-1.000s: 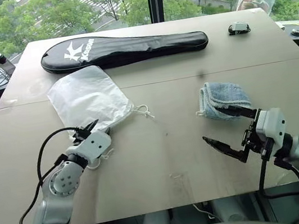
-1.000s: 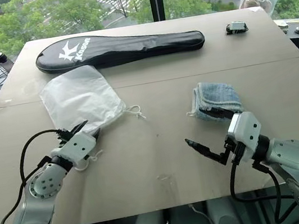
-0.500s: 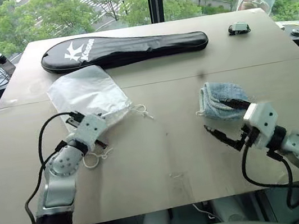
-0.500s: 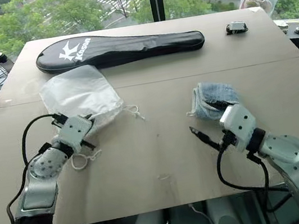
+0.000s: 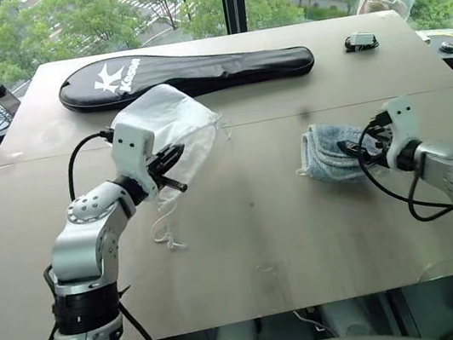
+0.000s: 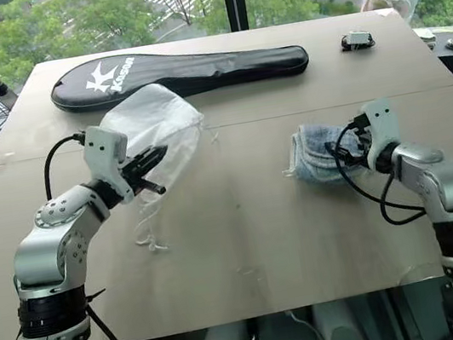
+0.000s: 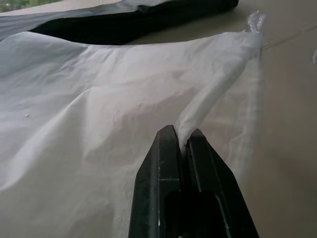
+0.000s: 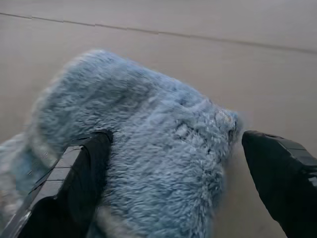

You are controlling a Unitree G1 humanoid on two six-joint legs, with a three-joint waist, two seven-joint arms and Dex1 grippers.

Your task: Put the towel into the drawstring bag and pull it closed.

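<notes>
Towel between spread right jaws

My left end effector is raised at the left, fingers pinched together. My right end effector reaches leftward at the right, fingers spread wide.

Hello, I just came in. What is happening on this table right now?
The robot is getting ready to pack a towel into a white drawstring bag. Its left claw is shut on a fold of the bag and holds it raised off the table. Its right claw is open around the towel, which lies on the table, not yet gripped. A black racket case lies behind.
</notes>
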